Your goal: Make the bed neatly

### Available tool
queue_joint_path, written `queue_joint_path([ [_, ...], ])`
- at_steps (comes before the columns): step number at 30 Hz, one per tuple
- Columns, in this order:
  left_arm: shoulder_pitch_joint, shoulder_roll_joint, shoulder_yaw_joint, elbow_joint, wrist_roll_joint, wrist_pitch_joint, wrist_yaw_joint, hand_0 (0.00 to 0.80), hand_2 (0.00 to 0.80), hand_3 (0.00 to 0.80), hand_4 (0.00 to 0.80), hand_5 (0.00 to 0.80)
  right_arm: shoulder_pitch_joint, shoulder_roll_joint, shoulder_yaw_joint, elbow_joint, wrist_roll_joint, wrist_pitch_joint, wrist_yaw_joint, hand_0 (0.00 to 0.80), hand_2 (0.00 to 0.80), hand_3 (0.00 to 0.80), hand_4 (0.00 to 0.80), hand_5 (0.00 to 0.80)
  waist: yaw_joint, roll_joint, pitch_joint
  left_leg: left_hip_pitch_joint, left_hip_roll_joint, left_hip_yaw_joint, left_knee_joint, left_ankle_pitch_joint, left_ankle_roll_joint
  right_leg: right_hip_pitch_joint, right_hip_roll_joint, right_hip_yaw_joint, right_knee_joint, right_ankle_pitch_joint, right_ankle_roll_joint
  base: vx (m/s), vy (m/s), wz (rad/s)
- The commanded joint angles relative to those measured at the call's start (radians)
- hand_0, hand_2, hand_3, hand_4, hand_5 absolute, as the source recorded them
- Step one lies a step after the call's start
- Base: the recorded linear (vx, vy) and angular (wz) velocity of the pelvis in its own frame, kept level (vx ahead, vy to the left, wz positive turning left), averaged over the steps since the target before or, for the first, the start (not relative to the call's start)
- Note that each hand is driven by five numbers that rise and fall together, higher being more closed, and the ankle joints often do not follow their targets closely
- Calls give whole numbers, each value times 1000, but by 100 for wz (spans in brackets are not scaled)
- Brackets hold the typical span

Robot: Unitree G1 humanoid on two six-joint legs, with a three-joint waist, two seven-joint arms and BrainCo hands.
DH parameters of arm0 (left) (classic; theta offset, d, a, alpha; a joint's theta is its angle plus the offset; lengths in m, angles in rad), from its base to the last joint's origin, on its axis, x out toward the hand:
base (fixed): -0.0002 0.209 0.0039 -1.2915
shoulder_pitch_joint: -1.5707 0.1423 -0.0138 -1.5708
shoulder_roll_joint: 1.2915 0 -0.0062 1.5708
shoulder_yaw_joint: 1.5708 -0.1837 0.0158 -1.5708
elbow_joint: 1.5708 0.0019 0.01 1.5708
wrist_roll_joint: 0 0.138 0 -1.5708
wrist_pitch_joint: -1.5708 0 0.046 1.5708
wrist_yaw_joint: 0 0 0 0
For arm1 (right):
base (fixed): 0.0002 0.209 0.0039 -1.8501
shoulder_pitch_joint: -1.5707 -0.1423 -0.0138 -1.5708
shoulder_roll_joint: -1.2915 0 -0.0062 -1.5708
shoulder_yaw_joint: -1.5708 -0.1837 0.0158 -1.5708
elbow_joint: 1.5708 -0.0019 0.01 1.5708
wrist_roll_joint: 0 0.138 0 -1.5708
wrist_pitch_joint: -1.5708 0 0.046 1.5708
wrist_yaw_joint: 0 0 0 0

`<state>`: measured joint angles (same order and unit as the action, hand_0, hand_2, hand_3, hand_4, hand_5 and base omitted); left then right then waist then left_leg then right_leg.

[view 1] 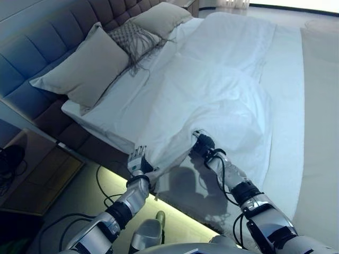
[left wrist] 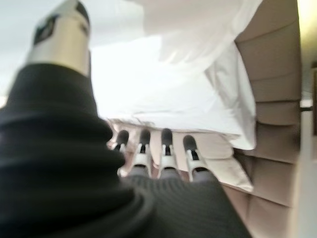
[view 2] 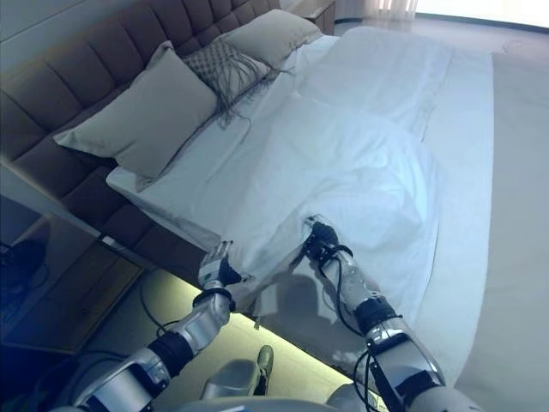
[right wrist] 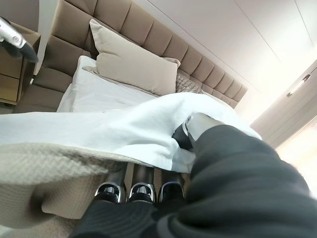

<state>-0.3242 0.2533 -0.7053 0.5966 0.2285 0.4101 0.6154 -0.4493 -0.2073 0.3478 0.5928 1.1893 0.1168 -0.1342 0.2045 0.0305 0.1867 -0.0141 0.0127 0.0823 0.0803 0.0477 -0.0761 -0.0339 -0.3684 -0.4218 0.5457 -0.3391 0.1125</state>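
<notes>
your right hand (view 1: 203, 144) is pinched on the hem of the white duvet (view 1: 222, 100), which lies rumpled across the bed (view 1: 288, 79). your left hand (view 1: 139, 160) sits straight-fingered at its hanging edge. it's soft and light: grip corners.

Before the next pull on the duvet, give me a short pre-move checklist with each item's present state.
1. Right hand gripping the white duvet edge: ok, thumb and fingers pinch the cloth in the right wrist view.
2. Left hand gripping the duvet: not ok, fingers straight, at the hanging edge.
3. Duvet lying flat: not ok, bunched and folded back mid-bed.
4. Pillows at the headboard: ok, clear of the duvet.
5. Sheet near the pillows covered: not ok, exposed.
6. Far side of the duvet even: cannot tell.
</notes>
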Motion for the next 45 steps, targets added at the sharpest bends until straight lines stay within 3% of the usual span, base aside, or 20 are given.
queue_joint_path([
  [1,-86,-20,4,-14,-67,22,77,0,0,0,0,0,-86,49,-15,-146,8,-35,32,800,800,800,800,800,-12,-35,5,-4,67,-15,45,25,7,1,-69,7,-313,484,135,-56,-4,-2],
  [8,-154,-71,-5,-8,-185,40,149,0,0,0,0,0,-175,37,-20,-175,-23,-1,-2,800,800,800,800,800,-31,-4,37,-83,74,-14,1,90,2,-79,-75,9,-305,496,136,-98,44,-4],
  [15,-188,-135,1,19,-321,-30,160,0,0,0,0,0,-252,-8,-17,-234,-80,105,-34,800,800,800,800,800,-69,60,61,-141,61,16,-18,138,-5,-163,-106,46,-271,488,132,-78,188,-15],
  [22,-171,-185,41,61,-510,-59,93,0,0,0,0,0,-241,-6,13,-331,-124,186,-78,800,800,800,800,800,-106,108,53,-145,40,50,-21,156,-6,-194,-135,79,-258,488,128,63,146,-18],
  [30,-150,-201,57,112,-540,-57,9,0,0,0,0,0,-215,-8,44,-405,-141,252,-112,800,800,800,800,800,-143,149,38,-143,31,85,-16,159,-9,-227,-154,124,-243,485,119,82,110,-14],
  [31,-149,-204,58,116,-552,-57,-8,47,47,47,47,47,-209,-11,48,-417,-140,260,-111,800,800,800,800,800,-151,154,35,-145,32,91,-18,159,-9,-235,-155,132,-244,485,118,55,75,-10],
  [33,-151,-213,58,130,-573,-66,-30,502,502,502,502,502,-207,-6,56,-419,-145,262,-108,800,800,800,800,800,-160,163,34,-145,33,101,-19,158,-9,-245,-156,144,-242,483,118,38,72,-9],
  [35,-154,-225,66,146,-603,-85,-37,800,800,800,800,800,-200,3,62,-423,-162,267,-97,800,800,800,800,800,-169,170,34,-145,33,111,-22,158,-9,-250,-157,152,-244,481,117,23,77,-20],
  [45,-164,-254,74,185,-694,-133,-14,800,800,800,800,800,-180,12,84,-429,-203,291,-94,800,800,800,800,800,-192,197,30,-138,31,138,-23,156,-11,-252,-174,165,-240,473,110,15,70,-6],
])
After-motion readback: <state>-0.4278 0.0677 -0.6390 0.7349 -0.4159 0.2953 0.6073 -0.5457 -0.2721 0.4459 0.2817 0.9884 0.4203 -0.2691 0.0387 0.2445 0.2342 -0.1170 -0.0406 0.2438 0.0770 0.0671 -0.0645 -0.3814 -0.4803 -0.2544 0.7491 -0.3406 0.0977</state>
